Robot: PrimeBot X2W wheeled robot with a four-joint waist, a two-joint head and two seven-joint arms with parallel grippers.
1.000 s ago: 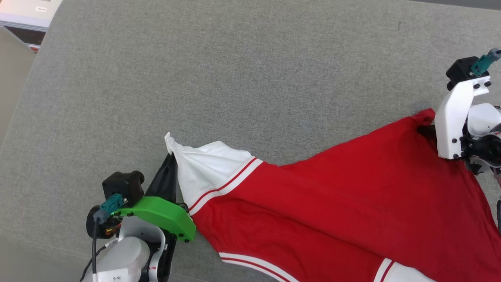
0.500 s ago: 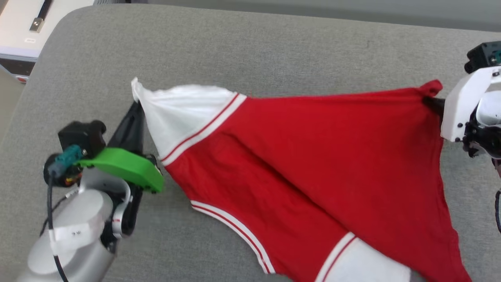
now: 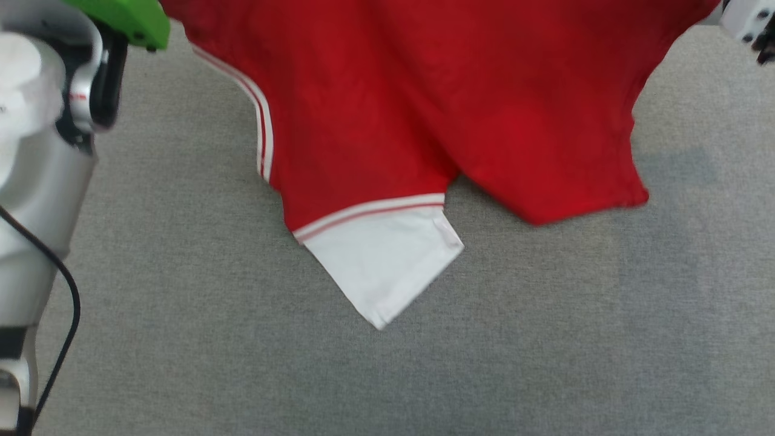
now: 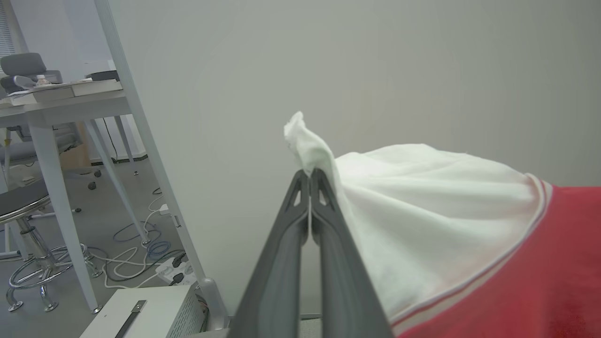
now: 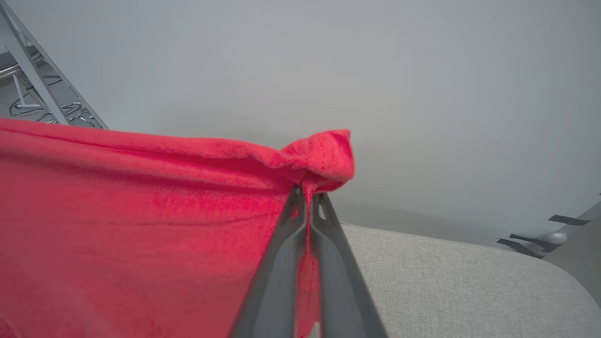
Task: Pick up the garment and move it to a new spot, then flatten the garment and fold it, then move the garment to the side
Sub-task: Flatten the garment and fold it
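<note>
The table top, covered in grey cloth, takes up most of the head view, from the middle down to the bottom edge; the red shirt [image 3: 424, 91] hangs over it across the top of that view, spread wide from upper left to upper right; its low parts droop toward the table top near the middle of the frame, and I cannot tell if they touch it; one white sleeve [image 3: 381, 266] with striped trim points down at the center. The left arm [image 3: 36, 151] stands along the left edge, with a green cover [image 3: 130, 21] in the upper left corner.

In the left wrist view the left gripper [image 4: 310, 176] rises from the bottom middle; its two fingers are pinched tight on the tip of the other white sleeve [image 4: 422, 211]; in the right wrist view the right gripper [image 5: 307, 192] is pinched tight on a red corner of the shirt, at the middle of the frame.

This looks like the first step: the shirt is picked up and held in the air, on its way to a new spot. Next, I think, both arms must go down together with the shirt pulled wide, so it lands flat with no bunches; then the fingers can let go.
</note>
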